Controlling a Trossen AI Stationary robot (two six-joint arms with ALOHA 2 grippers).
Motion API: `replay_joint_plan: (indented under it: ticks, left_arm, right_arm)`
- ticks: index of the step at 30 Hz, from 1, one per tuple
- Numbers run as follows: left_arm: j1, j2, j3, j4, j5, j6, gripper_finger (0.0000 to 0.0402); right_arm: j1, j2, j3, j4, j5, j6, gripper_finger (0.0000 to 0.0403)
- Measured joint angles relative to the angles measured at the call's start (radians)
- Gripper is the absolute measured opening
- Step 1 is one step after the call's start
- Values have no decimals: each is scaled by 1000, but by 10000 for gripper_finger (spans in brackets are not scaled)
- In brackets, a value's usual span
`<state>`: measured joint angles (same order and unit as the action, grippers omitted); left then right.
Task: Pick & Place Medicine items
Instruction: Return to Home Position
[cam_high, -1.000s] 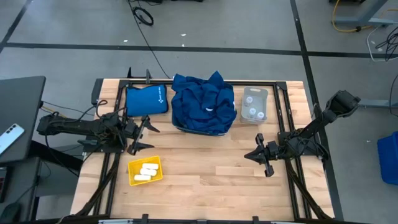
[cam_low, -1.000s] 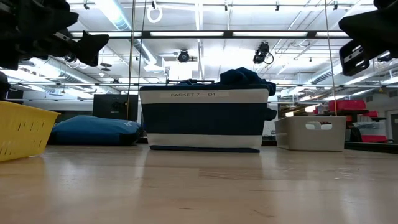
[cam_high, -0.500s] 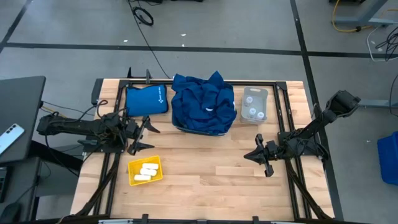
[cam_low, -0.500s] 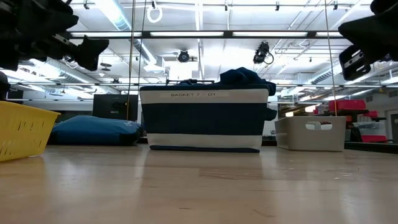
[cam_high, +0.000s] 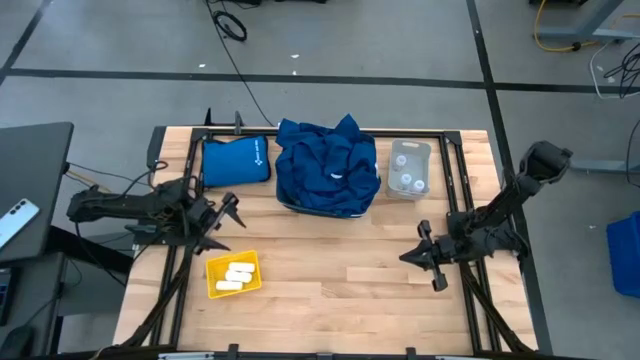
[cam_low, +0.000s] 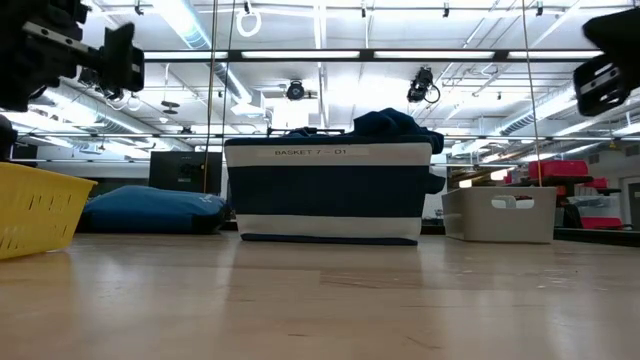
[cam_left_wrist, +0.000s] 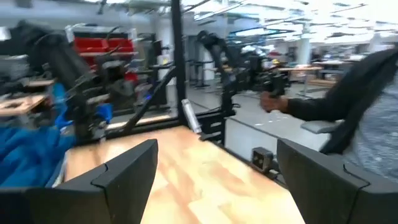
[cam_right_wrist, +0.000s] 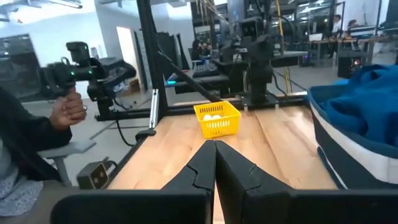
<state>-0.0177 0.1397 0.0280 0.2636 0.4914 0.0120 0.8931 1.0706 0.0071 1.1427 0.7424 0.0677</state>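
Cream oblong packs (cam_high: 237, 277) in yellow tray (cam_high: 214, 268), long axes across the table (cam_high: 330, 270)

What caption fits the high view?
Left hand and right hand hover empty above the table; cream packs lie in the yellow tray, white bottles in the clear bin, blue cloths fill the basket.

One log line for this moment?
left gripper open, empty | right gripper shut, empty | both above table | packs in yellow tray | bottles in clear bin
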Motion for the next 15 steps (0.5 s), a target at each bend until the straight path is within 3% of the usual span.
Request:
replay_joint_plan:
  ticks: [7, 12, 15]
  left_arm:
    - [-2, -137, 0, -155, -215, -28, 332]
    - [-2, -139, 0, -158, -292, -23, 332]
    - [-2, -137, 0, -158, -312, -22, 332]
  right_arm:
    - [92, 0, 0, 14, 92, 37, 16]
    - [91, 0, 0, 13, 195, 44, 16]
    - [91, 0, 0, 13, 201, 48, 16]
